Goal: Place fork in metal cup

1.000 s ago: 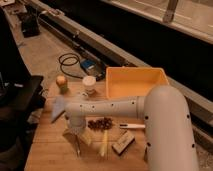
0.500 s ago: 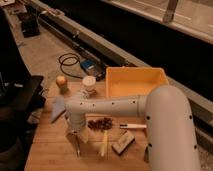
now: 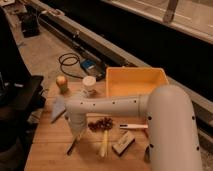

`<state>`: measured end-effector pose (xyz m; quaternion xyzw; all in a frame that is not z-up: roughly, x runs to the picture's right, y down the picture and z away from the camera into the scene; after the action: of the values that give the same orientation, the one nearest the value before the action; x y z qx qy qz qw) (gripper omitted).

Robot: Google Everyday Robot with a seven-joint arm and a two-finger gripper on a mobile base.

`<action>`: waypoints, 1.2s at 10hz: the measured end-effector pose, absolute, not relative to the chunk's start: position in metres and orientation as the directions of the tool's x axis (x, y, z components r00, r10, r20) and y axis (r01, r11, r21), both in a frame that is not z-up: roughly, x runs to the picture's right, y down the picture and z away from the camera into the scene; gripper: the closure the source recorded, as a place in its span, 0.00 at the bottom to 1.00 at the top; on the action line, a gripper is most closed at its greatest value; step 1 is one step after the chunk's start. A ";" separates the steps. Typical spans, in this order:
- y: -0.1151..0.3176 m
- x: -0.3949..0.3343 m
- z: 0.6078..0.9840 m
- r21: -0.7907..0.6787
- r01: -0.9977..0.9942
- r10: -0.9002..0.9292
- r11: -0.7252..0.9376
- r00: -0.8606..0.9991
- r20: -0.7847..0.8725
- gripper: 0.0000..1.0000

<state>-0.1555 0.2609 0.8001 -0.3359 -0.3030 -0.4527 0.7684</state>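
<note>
My gripper hangs at the end of the white arm and points down at the left part of the wooden table. A slim dark-looking utensil, which I take for the fork, lies on the table right under the gripper's tip and slants down to the left. The gripper has closed on it. The metal cup is not in view; the arm's thick white segment covers the table's right side.
A yellow bin stands at the back right. A white cup and a small round yellowish fruit stand at the back left. A dark red cluster, a yellowish stick, a white-handled utensil and a small block lie mid-table.
The gripper has closed over the slim utensil. Nothing else has moved.
</note>
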 end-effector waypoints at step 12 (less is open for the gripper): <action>0.187 -0.018 0.724 -0.281 0.701 -0.483 0.655 0.675 0.558 1.00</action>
<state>-0.0178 0.1875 0.7235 -0.2445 -0.2235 -0.3357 0.8818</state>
